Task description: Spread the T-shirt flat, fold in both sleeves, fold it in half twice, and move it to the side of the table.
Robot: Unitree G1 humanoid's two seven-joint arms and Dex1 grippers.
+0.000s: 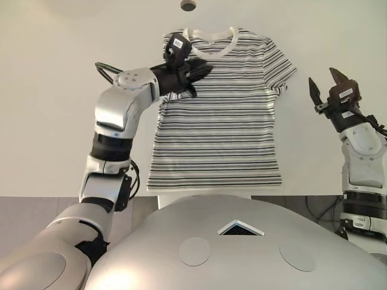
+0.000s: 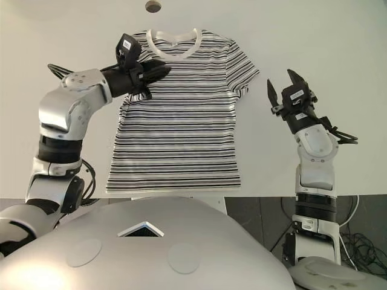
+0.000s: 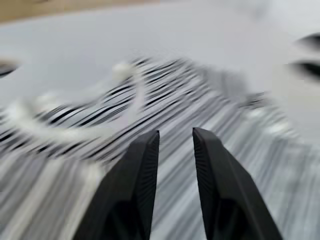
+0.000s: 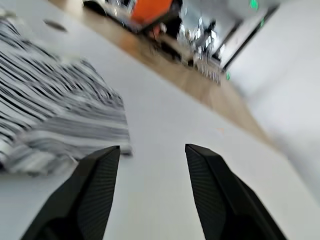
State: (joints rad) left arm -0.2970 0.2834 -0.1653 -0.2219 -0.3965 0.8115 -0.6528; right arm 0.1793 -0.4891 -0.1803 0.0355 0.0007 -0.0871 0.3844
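A black-and-white striped T-shirt (image 1: 224, 121) lies flat on the white table (image 1: 54, 121), its white collar (image 1: 208, 37) at the far end. The right sleeve (image 1: 283, 67) sticks out to the side, while the shirt's left side runs as a straight edge. My left gripper (image 1: 205, 68) hovers over the left shoulder area, just below the collar. Its fingers (image 3: 145, 165) stand a narrow gap apart with nothing between them. Right of the shirt, beside the right sleeve, my right gripper (image 1: 326, 81) is held partly open above bare table, clear of the cloth.
A small dark round disc (image 1: 188, 5) sits at the table's far edge, beyond the collar. Bare white table lies to the left and right of the shirt. The table's near edge runs just below the shirt's hem (image 1: 214, 181).
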